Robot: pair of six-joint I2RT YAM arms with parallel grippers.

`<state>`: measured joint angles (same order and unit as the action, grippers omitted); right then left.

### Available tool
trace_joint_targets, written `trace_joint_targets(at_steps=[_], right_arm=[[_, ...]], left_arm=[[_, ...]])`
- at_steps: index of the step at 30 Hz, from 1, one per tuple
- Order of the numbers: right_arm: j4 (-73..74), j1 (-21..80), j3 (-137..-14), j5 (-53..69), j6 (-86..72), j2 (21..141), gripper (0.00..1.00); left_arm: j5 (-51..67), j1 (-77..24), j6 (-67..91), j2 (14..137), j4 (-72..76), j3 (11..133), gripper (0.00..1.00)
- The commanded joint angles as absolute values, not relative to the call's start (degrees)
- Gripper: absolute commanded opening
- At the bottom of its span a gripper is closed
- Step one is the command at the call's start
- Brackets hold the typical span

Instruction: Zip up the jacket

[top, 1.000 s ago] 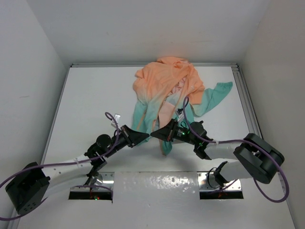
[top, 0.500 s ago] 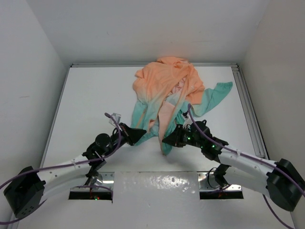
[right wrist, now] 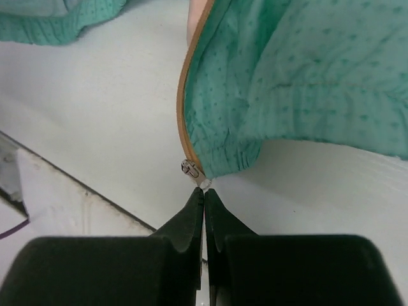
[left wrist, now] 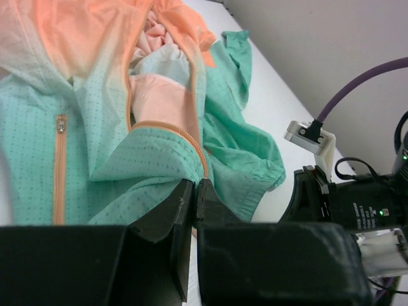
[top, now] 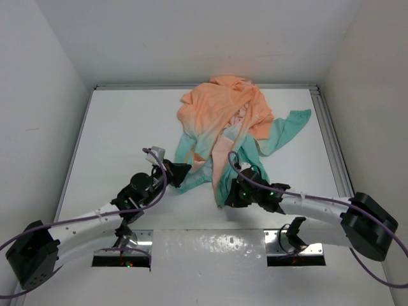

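Two grippers work the near hem of the large, soft fabric jacket fading from peach-orange to teal-green [top: 220, 111], which lies crumpled on the white table [top: 115, 134] ahead of both hands.

The left gripper [left wrist: 195, 191] is clamped on a fold of teal hem, right where one orange zipper tape [left wrist: 167, 127] comes in. That tape runs forward from its fingertips and curves off up the front.

The right gripper [right wrist: 204, 194] has its jaws pressed together, with the small metal zipper slider [right wrist: 189, 167] just ahead of its tips and slightly to their left. Whether the tips actually hold the pale tab under the slider I cannot tell. The other tape, an orange strip along the green panel [right wrist: 185, 89], runs almost straight away from this hand, in line with its fingers.

As I judge it, the move ahead turns on the gap. The two hem ends lie apart, each at its own hand, and must meet before the slider can travel forward. The right hand is the nearer one to the slider.
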<state>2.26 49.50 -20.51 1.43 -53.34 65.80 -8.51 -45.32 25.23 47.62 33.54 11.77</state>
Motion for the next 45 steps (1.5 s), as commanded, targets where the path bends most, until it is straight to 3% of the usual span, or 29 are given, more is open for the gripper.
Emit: trace_joint_targets(at_steps=[1,5,7,8,11,14,16,17,21,26,28,40,44,45], right_arm=[[2.37,52.29,-25.48,-5.26,-51.94,68.90,0.03],[0.44,53.35,-27.68,-9.65,-53.08,72.68,0.06],[0.35,53.35,-28.21,-12.90,-54.05,73.47,0.15],[-1.04,53.26,-28.39,-16.66,-53.97,73.39,0.26],[0.26,51.77,-32.68,-20.73,-51.78,73.21,0.41],[2.55,47.65,-37.87,-22.24,-49.06,74.69,0.45],[4.74,40.72,-42.86,-18.74,-48.17,77.33,0.12],[5.96,38.43,-44.72,-16.81,-47.47,79.00,0.00],[10.62,32.80,-52.71,-17.58,-45.88,86.46,0.00],[9.32,29.01,-55.01,-14.43,-46.93,91.31,0.29],[9.75,27.43,-57.65,-11.88,-47.28,94.46,0.32],[15.99,26.63,-65.04,-15.12,-47.11,102.57,0.35],[16.08,26.72,-65.30,-15.56,-47.02,103.27,0.35],[16.43,26.63,-65.56,-15.47,-46.85,103.45,0.29]], left_arm=[[-9.84,-45.44,23.20,47.55,34.63,12.92,0.00],[-10.36,-45.44,23.29,46.32,34.19,12.92,0.00],[-11.25,-45.44,23.47,45.18,32.70,13.01,0.00],[-11.60,-45.44,23.47,44.57,32.35,12.83,0.00],[-13.09,-45.44,23.73,43.15,32.52,11.87,0.00],[-12.75,-45.44,23.99,42.98,31.29,12.39,0.00],[-12.57,-45.44,23.99,42.19,31.90,12.04,0.00],[-12.74,-45.44,24.08,42.27,31.99,11.87,0.00],[-11.87,-45.44,24.34,42.10,31.46,12.13,0.00],[-10.91,-45.44,24.87,41.57,31.38,12.13,0.00],[-10.55,-45.44,24.96,41.57,32.17,11.87,0.00],[-10.28,-45.44,25.40,41.13,32.08,11.69,0.00],[-9.58,-45.44,25.49,41.66,32.43,11.78,0.00],[-9.58,-45.44,25.49,41.83,32.61,11.69,0.00]])
